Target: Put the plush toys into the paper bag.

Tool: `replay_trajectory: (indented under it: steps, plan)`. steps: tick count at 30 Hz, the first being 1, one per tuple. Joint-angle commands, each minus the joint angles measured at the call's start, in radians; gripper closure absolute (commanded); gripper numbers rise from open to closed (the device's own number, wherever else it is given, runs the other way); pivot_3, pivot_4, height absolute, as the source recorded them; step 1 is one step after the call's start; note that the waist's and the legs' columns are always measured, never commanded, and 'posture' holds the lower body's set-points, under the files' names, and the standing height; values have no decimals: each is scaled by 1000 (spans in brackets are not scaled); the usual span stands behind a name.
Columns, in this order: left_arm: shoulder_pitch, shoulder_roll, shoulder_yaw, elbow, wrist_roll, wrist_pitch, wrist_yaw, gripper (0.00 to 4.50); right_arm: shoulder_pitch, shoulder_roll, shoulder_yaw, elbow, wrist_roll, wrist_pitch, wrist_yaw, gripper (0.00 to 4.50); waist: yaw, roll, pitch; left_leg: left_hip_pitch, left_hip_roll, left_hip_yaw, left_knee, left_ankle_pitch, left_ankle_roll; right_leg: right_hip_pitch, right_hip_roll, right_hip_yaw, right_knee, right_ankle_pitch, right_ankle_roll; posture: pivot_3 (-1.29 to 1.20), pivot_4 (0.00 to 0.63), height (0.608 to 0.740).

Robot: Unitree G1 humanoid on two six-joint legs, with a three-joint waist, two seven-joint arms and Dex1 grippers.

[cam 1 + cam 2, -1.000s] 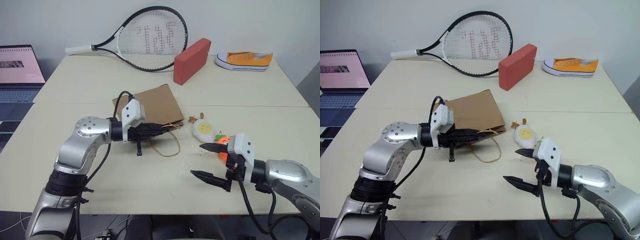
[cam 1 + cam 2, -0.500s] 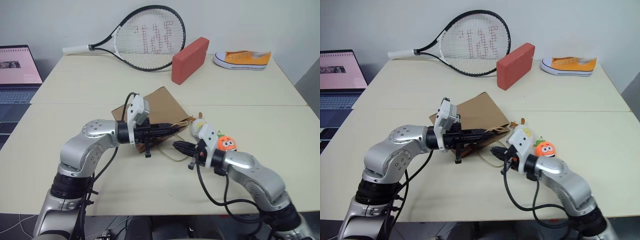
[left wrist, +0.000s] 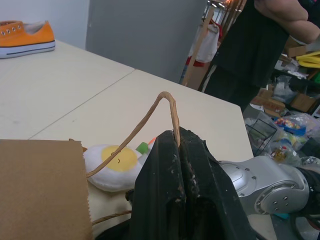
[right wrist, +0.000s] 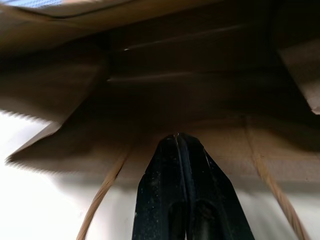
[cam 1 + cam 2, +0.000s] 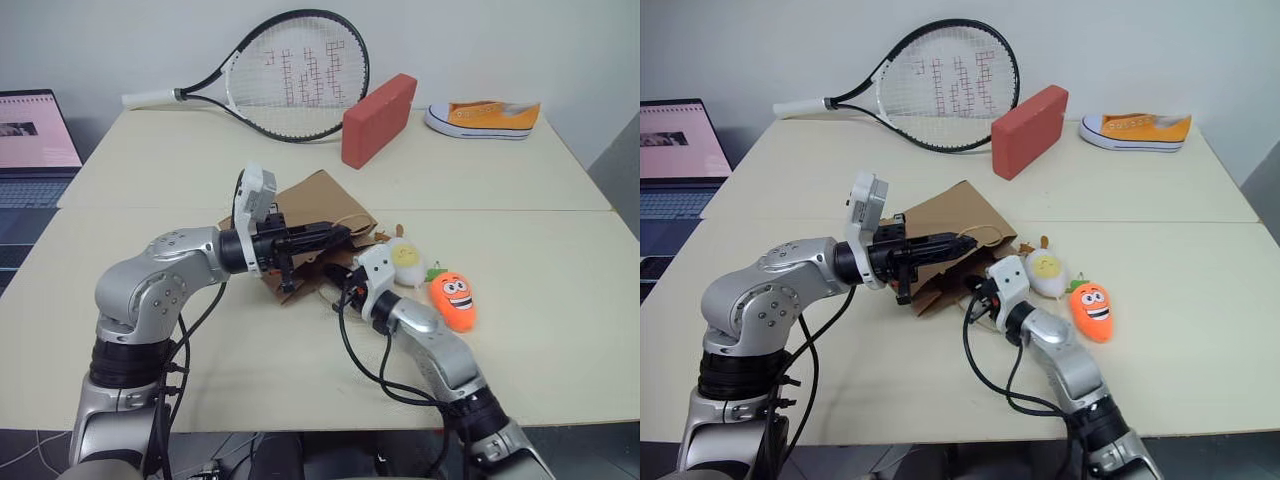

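Beige surface [image 5: 540, 380], left tool [image 3: 177, 150] clamped on bag [image 5: 320, 195] handle [image 3: 150, 117], right tool [image 4: 176, 142] pinched together at the bag's mouth, light squashy egg [image 5: 407, 260] and carrot [image 5: 453, 300] beside it, best pinched mid-body.

Brown paper bag [image 5: 318, 200], orange carrot [image 5: 452, 300], white-and-yellow egg [image 5: 405, 262].
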Motion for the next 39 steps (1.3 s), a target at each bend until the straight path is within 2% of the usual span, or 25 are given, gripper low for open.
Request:
replay_trajectory:
  steps: [1,10,18,25,34,39]
  plan:
    - [-1,11,25,-34,-31,7,7,4500,-32,31,-14,26,-23,-27,-15,4465,0,0,0,0,0,0,0,0,0,0,0,0,0,0,0,0,150,740]
    - [-25,26,46,-26,-30,-7,27,4500,-64,103,-54,178,-67,74,-106,4465,-1,-1,-1,0,0,-1,0,0,0,1,0,0,0,0,0,0,150,740]
    - [-227,108,107,98,97,-171,52,4500,-47,121,-63,192,-89,119,-131,4465,0,-8,-6,3,0,-1,0,0,0,2,1,0,0,-1,-3,0,150,740]
    - [-374,111,102,187,185,-291,66,4500,-44,126,-46,190,-103,133,-119,4465,0,-8,-7,3,0,-1,0,0,0,3,2,0,0,-1,-2,0,150,740]
    - [-293,101,71,159,221,-331,49,4500,-48,122,-35,188,-114,125,-108,4465,-2,-8,-7,4,1,-1,-1,0,0,3,2,0,0,0,-1,0,150,740]
    - [-241,81,59,100,184,-297,39,4500,-55,104,-22,147,-121,120,-78,4465,-1,-9,-7,4,1,-1,-1,0,0,3,2,0,0,0,-1,0,150,740]
